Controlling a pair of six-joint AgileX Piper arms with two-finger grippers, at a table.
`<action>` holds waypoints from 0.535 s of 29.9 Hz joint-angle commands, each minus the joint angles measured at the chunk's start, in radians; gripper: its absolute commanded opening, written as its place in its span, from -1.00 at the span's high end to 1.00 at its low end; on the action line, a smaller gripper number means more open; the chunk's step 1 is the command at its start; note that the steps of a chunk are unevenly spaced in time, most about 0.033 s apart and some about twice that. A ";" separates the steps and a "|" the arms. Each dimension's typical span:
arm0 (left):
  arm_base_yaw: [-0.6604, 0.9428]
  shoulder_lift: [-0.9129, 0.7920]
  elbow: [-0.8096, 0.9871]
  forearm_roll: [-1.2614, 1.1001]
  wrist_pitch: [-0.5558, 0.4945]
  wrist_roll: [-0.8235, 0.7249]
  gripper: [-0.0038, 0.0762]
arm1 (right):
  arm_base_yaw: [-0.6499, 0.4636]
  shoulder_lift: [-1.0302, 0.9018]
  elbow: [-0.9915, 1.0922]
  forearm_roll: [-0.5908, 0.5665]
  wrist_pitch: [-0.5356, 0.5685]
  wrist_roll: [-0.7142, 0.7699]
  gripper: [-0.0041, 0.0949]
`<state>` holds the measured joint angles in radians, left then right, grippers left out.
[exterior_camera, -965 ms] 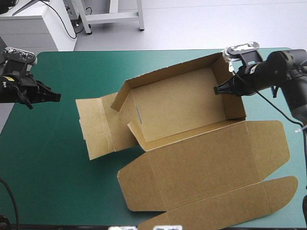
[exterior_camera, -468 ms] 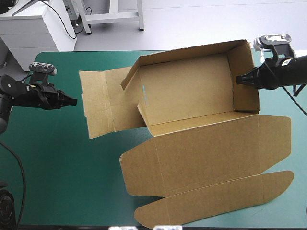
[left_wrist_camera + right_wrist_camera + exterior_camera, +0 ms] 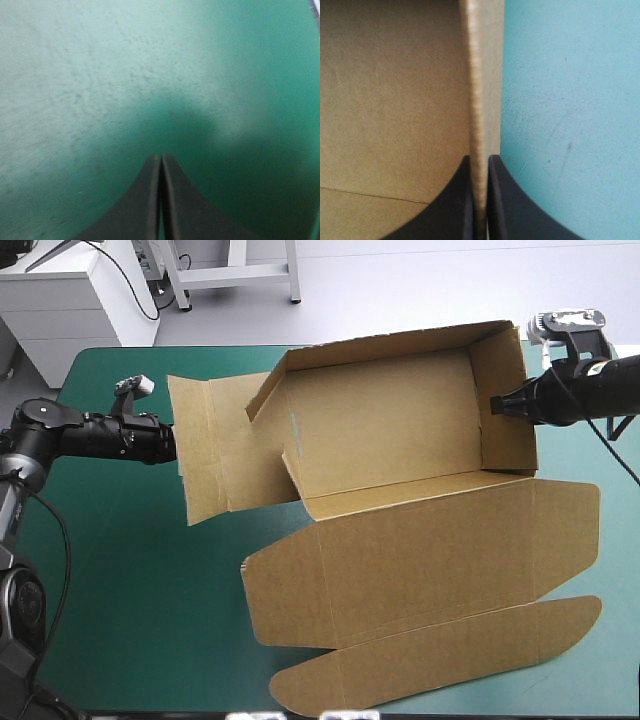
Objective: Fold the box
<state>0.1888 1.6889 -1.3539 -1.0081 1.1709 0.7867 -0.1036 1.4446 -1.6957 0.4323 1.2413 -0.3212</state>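
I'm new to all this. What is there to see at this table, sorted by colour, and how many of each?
Brown: 1, the box, walls partly raised.
Black: 2, the left hand, shut on nothing, and the right hand, pinching a box wall.
Teal-green: 1, the table cover.
Total: 4

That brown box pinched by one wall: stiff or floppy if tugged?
Probably light: the right gripper holds the box by one thin wall. Likely stiff in panels but hinging at creases, as its flat lid and side flap suggest.
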 commanded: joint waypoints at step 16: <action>-0.076 -0.035 -0.022 -0.355 0.123 0.085 0.93 | -0.008 0.015 -0.030 0.080 -0.102 0.052 0.95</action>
<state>0.1497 1.7143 -1.3529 -1.2798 1.1970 0.8644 -0.1044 1.4811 -1.6957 0.4522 1.2019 -0.2858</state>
